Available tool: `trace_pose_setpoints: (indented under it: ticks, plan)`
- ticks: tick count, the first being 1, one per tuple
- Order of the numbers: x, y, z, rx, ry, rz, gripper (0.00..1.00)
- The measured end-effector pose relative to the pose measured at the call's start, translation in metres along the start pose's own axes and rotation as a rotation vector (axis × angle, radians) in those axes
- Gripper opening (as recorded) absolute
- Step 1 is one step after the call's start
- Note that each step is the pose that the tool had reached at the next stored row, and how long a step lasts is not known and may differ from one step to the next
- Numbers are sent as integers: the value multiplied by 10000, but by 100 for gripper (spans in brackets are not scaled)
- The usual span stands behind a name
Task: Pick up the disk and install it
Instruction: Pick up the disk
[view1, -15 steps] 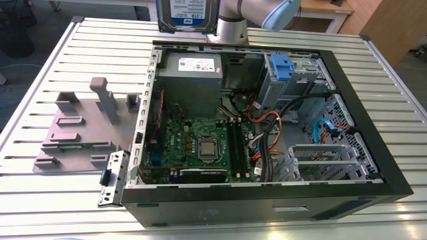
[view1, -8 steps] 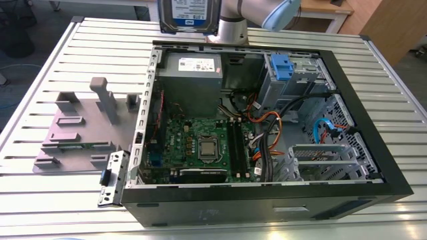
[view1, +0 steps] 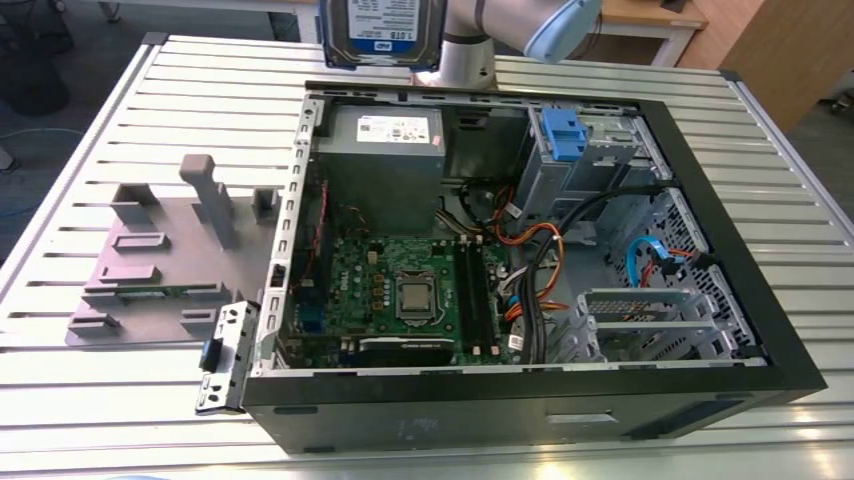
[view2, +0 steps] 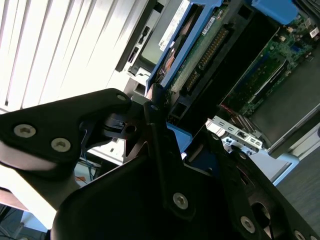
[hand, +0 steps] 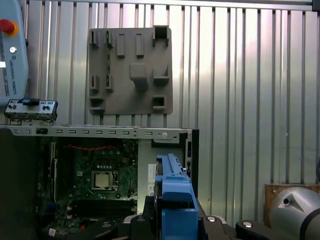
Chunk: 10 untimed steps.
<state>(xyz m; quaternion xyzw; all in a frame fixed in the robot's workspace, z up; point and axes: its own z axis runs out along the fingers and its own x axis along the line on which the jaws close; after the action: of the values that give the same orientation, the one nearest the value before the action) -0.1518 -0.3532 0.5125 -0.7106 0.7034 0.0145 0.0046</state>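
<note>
Rails of blue plastic edged the disk (view1: 380, 35), a flat silver drive with a blue-and-white label. It hung upright at the top of the exterior view, over the far side of the open computer case (view1: 534, 405) and just beside the arm (view1: 514, 30). The gripper (view2: 155, 120) was clenched on the disk, its black fingers (view2: 100, 107) flanking the drive in the second wrist view.

The case lay on its side on the slatted table (view1: 80, 400) with its interior open upward. A power supply (view1: 384, 150) sat at the far wall, a motherboard (view1: 400, 290) in the middle, and a blue latch (view1: 561, 135) on the drive bay toward the exterior view's right. The slats on that side of the case lay bare.

The exterior view showed the drive's labelled face, while the second wrist view showed its green circuit board. The first wrist view looked past one blue rail onto a grey moulded fixture (hand: 131, 75) beside the case.
</note>
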Motion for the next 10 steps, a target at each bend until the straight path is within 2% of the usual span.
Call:
trace_pose_setpoints:
  ticks: [10]
  plan:
    - [1,-56,2,0,0,0,36]
